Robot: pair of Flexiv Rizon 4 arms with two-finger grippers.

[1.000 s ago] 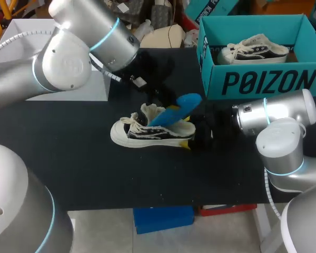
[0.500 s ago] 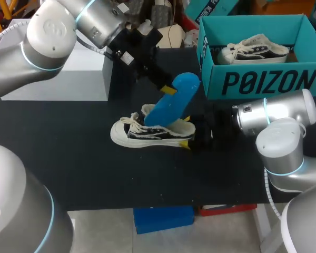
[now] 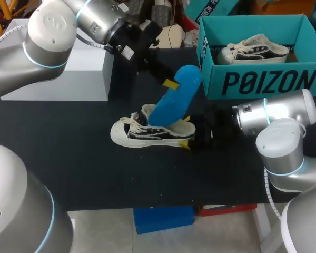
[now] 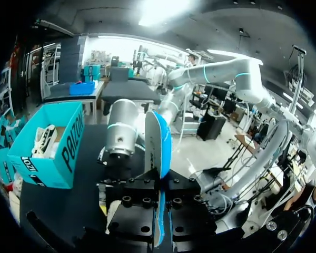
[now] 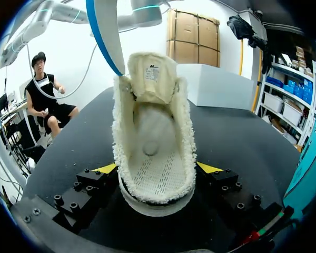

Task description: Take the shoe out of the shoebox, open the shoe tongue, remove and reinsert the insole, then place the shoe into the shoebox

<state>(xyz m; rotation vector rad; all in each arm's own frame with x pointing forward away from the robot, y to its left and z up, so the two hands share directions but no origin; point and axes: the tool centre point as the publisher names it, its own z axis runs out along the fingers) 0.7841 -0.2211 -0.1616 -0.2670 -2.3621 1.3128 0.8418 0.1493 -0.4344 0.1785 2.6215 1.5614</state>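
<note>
A cream and black sneaker lies on the black table, its fleecy opening facing my right gripper. That gripper is shut on the shoe's heel, one yellow tip on each side. My left gripper is shut on the upper end of a blue insole, which slants steeply above the shoe. The insole's lower end hangs by the raised tongue. From the left wrist, the insole stands edge-on between the fingers. The teal shoebox at the back right holds a second sneaker.
A pale grey box stands at the table's back left, behind my left arm. The shoebox lies to the left of my right arm in the left wrist view.
My left gripper has pulled the insole up from lying low in the shoe to a steep slant above it. The shoe and my right arm have stayed put.
</note>
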